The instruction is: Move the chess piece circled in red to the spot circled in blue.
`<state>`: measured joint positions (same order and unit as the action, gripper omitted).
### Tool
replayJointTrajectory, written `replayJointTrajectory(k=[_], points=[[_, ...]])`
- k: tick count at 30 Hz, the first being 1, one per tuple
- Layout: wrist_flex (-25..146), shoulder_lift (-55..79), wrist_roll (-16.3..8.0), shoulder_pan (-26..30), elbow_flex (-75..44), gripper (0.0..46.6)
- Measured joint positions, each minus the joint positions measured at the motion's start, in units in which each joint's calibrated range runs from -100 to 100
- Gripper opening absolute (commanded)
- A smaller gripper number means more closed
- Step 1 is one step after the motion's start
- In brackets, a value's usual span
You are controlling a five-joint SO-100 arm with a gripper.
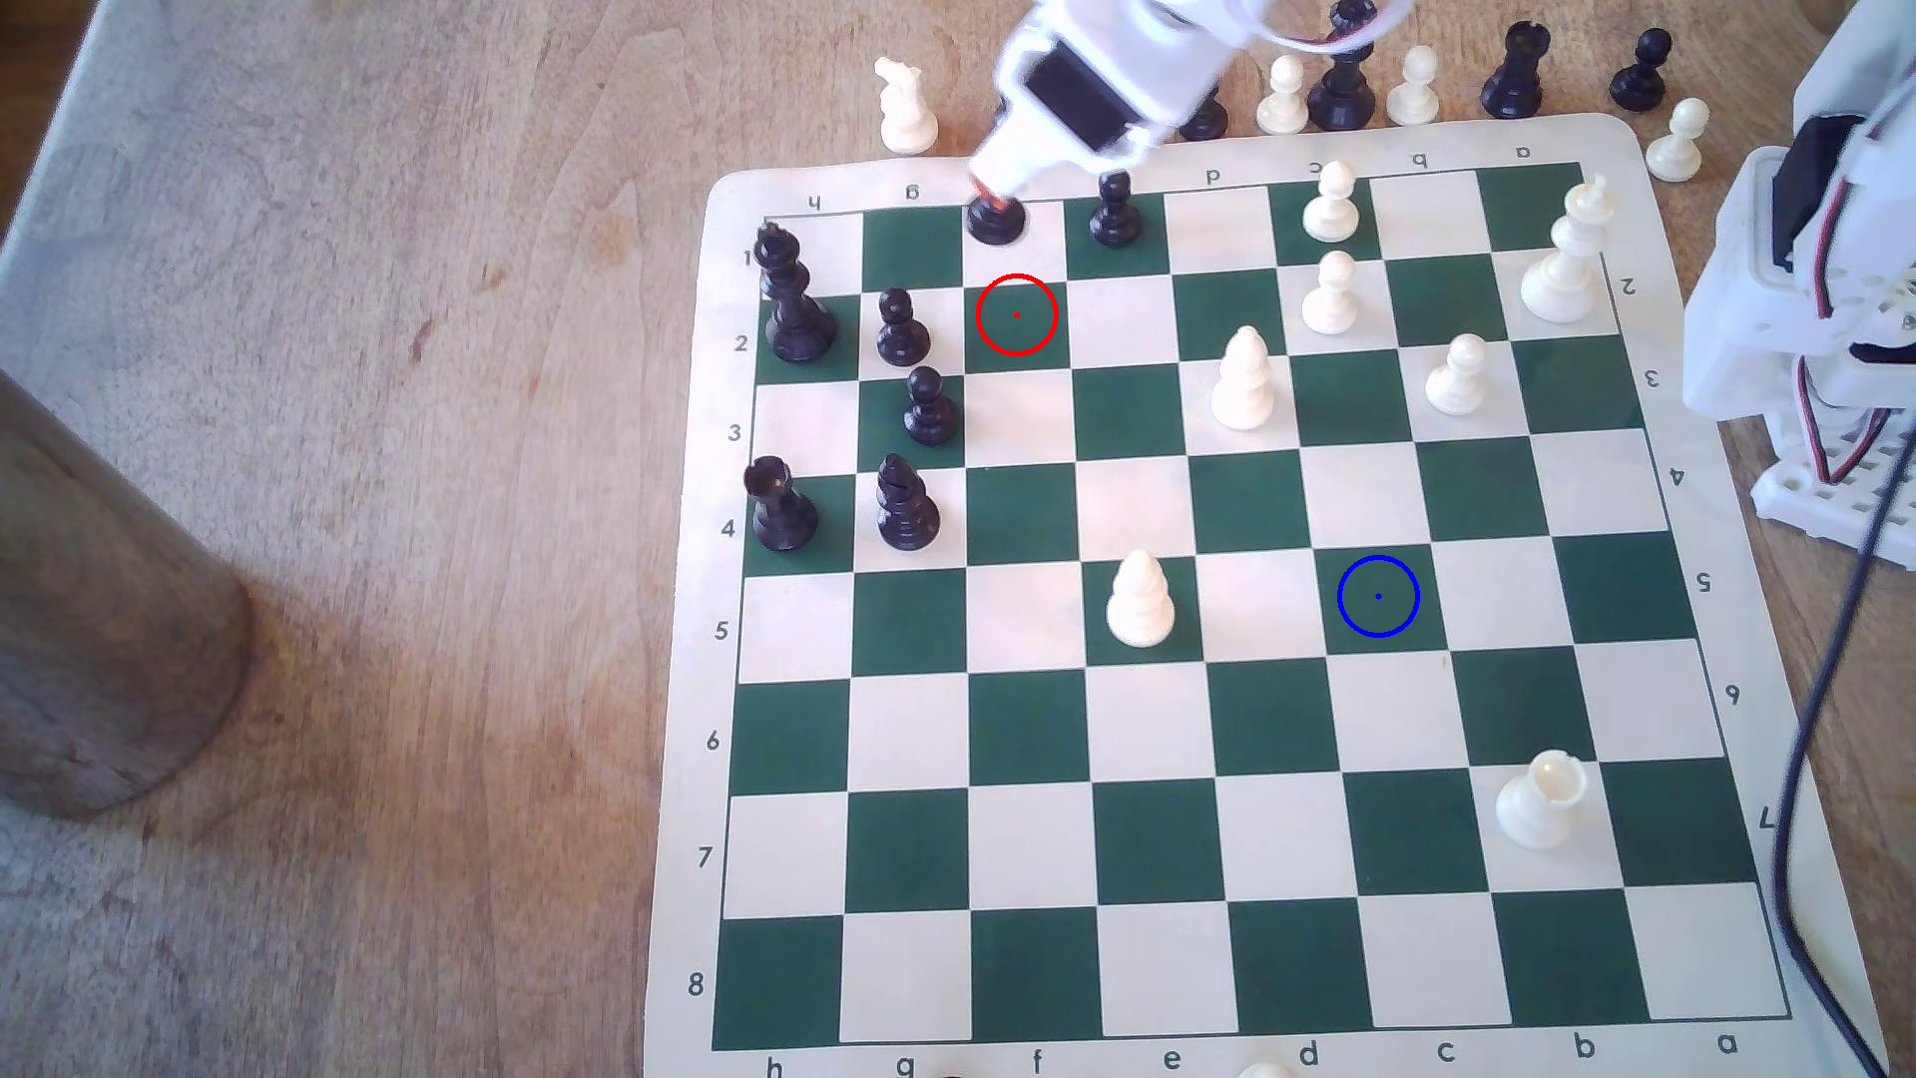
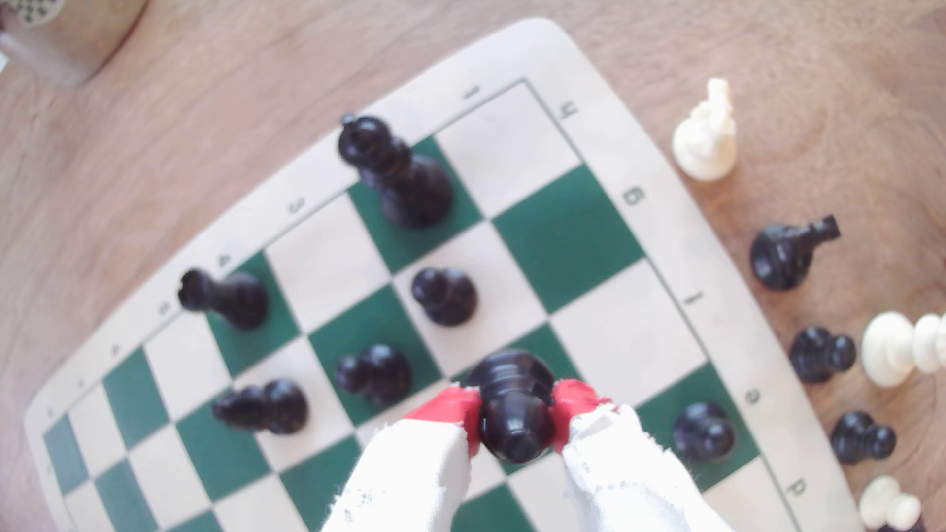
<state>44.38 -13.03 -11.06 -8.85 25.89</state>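
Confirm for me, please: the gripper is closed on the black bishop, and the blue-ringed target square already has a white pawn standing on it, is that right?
Not quite. The gripper is indeed closed on the black bishop, but the blue-ringed square is bare. The exterior view shows it: the nearest white piece stands two squares toward that view's left.

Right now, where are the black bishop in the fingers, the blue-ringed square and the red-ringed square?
black bishop (image 2: pixel 517 409), wrist view, on its collar between the red pads.
blue-ringed square (image 1: pixel 1378 596), exterior view, on its centre dot.
red-ringed square (image 1: pixel 1017 314), exterior view, on its centre dot.
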Motion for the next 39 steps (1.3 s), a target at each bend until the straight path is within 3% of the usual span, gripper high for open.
replayJointTrajectory(k=[3, 9, 16, 39], points=[[0.1, -10.1, 0.9, 2.9, 11.6, 0.4], [2.5, -23.6, 0.9, 6.2, 23.3, 0.4], [5.2, -34.4, -1.3, 16.7, 32.9, 0.4], [7.6, -37.1, -1.7, 27.3, 43.7, 0.4]])
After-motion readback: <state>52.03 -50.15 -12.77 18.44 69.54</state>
